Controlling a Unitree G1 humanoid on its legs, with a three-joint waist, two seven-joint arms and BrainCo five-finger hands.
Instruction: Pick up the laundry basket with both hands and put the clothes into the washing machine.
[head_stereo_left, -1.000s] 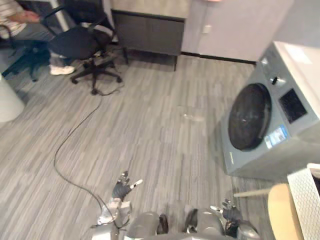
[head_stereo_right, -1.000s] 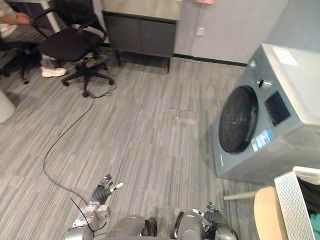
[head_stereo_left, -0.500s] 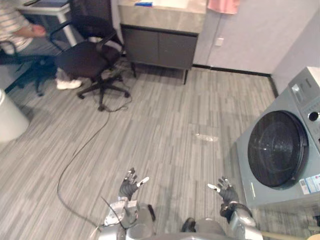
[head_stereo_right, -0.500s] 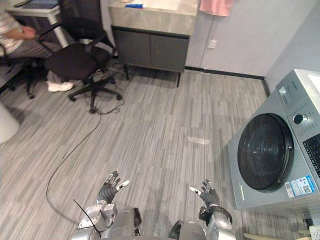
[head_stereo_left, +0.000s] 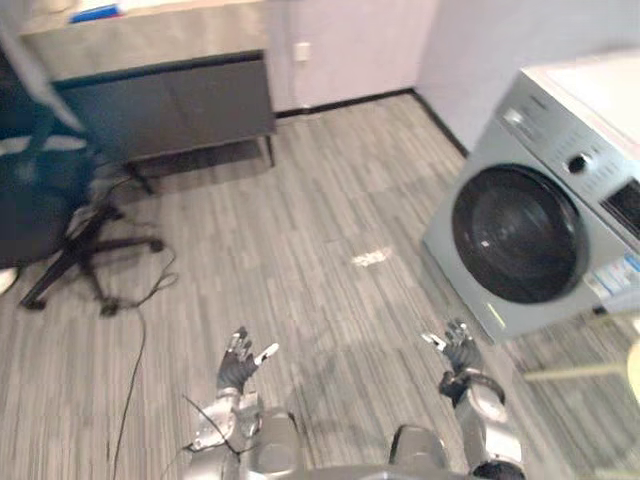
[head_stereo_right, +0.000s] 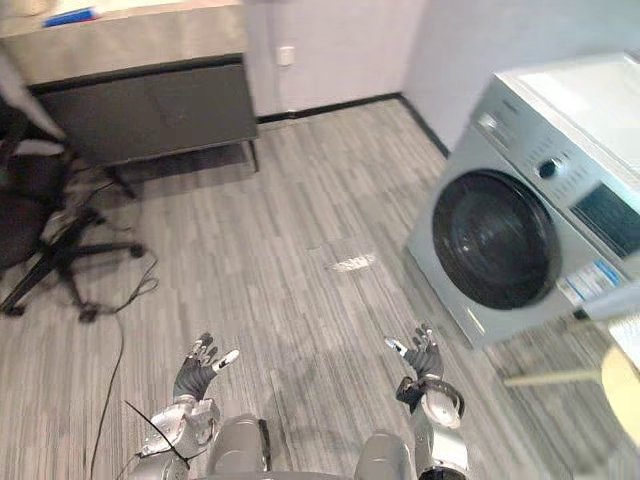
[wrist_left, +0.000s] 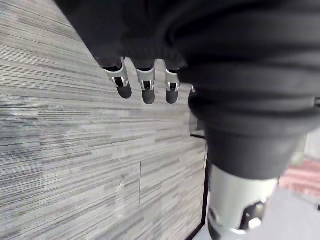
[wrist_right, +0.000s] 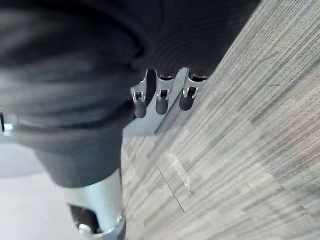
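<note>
Step in hand: the approach, before any pick-up; the laundry basket is not yet in either hand and must first be found and faced. Left hand (head_stereo_left: 240, 363): lower left of the head views, raised over the floor (head_stereo_left: 300, 230), fingers (wrist_left: 143, 90) straight and spread, holding nothing. Right hand (head_stereo_left: 458, 350): lower right, likewise wide and empty, just short of the washing machine (head_stereo_right: 545, 215). Washing machine: grey front-loader at the right of the frame, standing on the floor, its round dark door (head_stereo_left: 503, 236) closed. Next move, as judged: bring the basket within reach of both hands and take it on opposite sides; the door will need opening before any clothes go in. Surface: grey wood-look planks, with one small pale patch (head_stereo_left: 372, 257) mid-floor. Room: a dark low cabinet (head_stereo_left: 165, 100) with a light top against the far wall at upper left, a blue item (head_stereo_left: 97, 13) on it; a black office chair (head_stereo_left: 45, 205) at the left edge; a pale round-edged piece of furniture (head_stereo_right: 626, 390) at the lower right edge, kind not clear.
</note>
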